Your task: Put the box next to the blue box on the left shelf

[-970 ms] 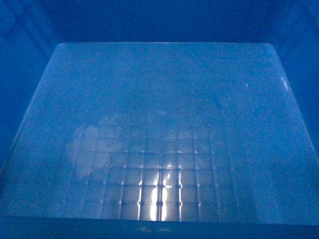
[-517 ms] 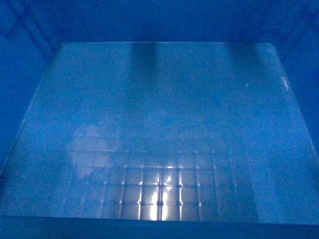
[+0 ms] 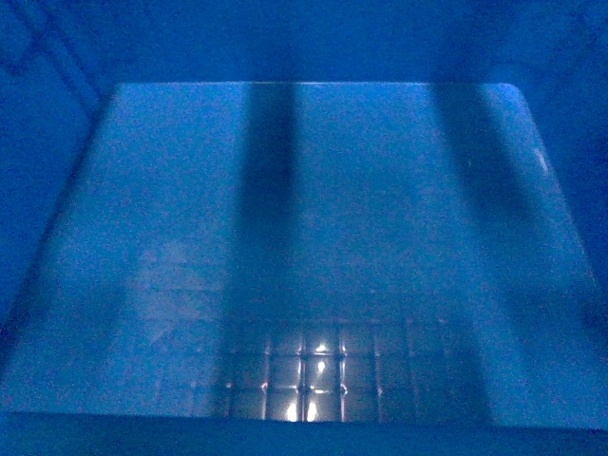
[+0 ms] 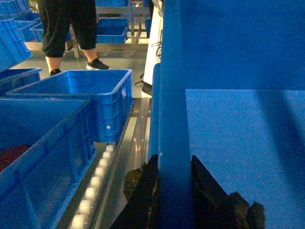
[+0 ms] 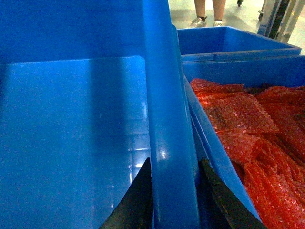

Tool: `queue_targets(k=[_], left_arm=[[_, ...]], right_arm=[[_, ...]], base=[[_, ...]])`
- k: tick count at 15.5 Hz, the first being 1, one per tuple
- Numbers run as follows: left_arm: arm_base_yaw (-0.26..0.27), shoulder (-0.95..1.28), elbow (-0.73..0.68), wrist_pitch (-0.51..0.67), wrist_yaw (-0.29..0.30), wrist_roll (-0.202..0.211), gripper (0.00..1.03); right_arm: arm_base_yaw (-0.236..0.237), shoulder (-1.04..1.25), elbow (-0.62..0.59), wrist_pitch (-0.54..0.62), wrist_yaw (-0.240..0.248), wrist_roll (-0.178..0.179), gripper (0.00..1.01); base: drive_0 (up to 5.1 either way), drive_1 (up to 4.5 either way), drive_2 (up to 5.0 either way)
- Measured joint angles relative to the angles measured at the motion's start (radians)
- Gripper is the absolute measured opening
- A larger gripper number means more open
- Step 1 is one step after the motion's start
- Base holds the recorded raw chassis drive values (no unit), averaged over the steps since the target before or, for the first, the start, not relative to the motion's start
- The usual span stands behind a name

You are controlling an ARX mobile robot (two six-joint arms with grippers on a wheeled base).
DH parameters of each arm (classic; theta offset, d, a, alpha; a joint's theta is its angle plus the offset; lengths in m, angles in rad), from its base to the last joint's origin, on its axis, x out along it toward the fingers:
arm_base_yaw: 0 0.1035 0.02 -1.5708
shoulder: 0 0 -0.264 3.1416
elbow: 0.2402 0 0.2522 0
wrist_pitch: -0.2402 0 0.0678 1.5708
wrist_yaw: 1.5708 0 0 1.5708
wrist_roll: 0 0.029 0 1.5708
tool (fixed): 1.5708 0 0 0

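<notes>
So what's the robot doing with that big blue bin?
It is carrying the box with both arms. The left gripper is clamped over the rim of one side wall and the right gripper over the opposite one. To its left are roller tracks with other blue crates on them; to its right sits a crate of red bubble wrap. Whether the box already rests on the shelf cannot be seen.

box (image 3: 313, 237): bright blue, open-top, upright, empty; grid floor | left shelf (image 4: 93, 183): white rollers beside box
</notes>
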Motion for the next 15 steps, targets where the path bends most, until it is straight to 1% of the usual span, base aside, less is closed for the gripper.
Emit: queue_targets(k=[2, 15], left_arm=[[0.0, 0.001, 0.0, 0.002, 0.0, 0.0, 0.12], [0.0, 0.0, 0.0, 0.003, 0.0, 0.0, 0.12]], right_arm=[[0.0, -0.001, 0.0, 0.002, 0.0, 0.0, 0.19], [0.0, -0.002, 0.0, 0.001, 0.0, 0.0, 0.19]], base=[[0.0, 3.56, -3.6], [0.0, 0.0, 0.0]])
